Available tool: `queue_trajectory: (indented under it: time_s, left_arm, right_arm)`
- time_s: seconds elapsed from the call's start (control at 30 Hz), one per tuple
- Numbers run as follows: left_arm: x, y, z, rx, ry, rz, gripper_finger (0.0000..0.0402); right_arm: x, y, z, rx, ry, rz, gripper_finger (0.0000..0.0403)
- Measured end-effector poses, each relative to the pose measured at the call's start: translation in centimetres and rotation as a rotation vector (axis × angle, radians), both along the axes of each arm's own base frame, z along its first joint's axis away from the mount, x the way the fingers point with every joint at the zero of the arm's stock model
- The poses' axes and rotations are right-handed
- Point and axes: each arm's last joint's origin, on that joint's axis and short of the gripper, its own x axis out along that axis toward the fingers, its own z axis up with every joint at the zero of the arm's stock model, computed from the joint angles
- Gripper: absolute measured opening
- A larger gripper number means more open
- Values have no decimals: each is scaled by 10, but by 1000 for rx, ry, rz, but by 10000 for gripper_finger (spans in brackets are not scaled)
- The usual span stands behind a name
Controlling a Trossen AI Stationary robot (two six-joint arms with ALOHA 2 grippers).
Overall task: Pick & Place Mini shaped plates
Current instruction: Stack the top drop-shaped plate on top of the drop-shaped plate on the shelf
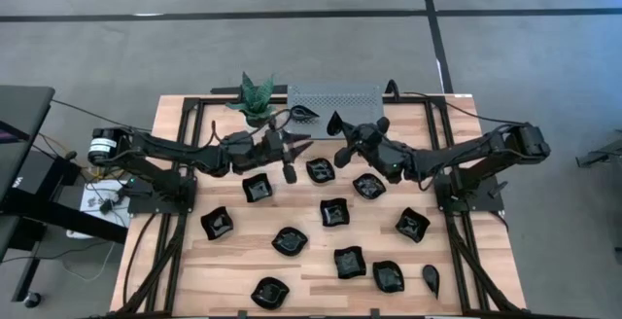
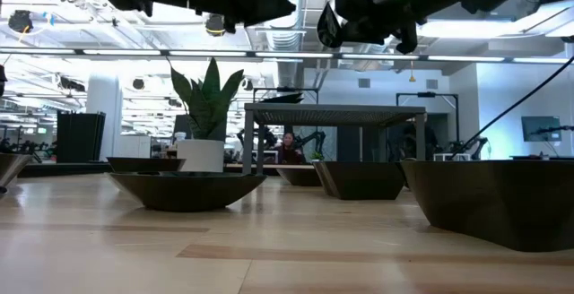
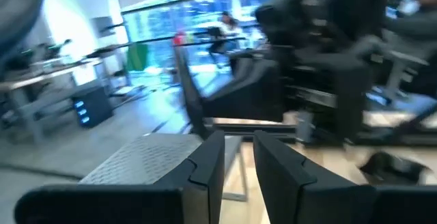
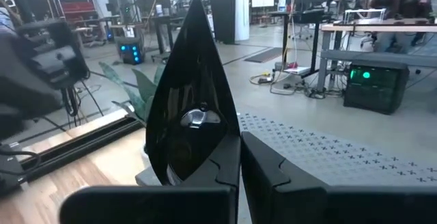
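Right gripper lifts a leaf plate by the rack

The right gripper (image 4: 239,159) pinches a teardrop plate (image 4: 191,94) upright above the table, near the rack (image 1: 335,97). The left gripper (image 3: 239,162), fingers slightly apart, holds nothing; other plates (image 1: 292,240) lie scattered on the table (image 1: 175,115).

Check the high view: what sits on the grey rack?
One teardrop plate lies on the grey rack, by the rack's left end; the high view shows it.
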Motion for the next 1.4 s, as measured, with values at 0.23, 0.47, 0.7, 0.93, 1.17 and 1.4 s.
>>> queue_trajectory:
  time_s: [0.23,0.47,0.7,0.93,1.17,1.4]
  left_arm:
    - [16,5,-17,-55,-102,30,81]
    - [22,5,-21,-58,-159,28,81]
    - [25,10,-12,-58,-191,53,81]
    - [25,13,-12,-50,-192,14,81]
    - [25,15,-12,-36,-187,29,81]
    - [28,15,-13,-36,-183,32,81]
  right_arm:
    - [0,0,0,2,-4,0,2]
    - [0,-3,0,-19,19,-9,2]
    - [1,-11,2,-36,19,30,3]
    - [3,-11,2,-60,44,154,1]
    - [4,-11,2,-85,67,170,1]
    - [4,-14,6,-125,61,176,1]
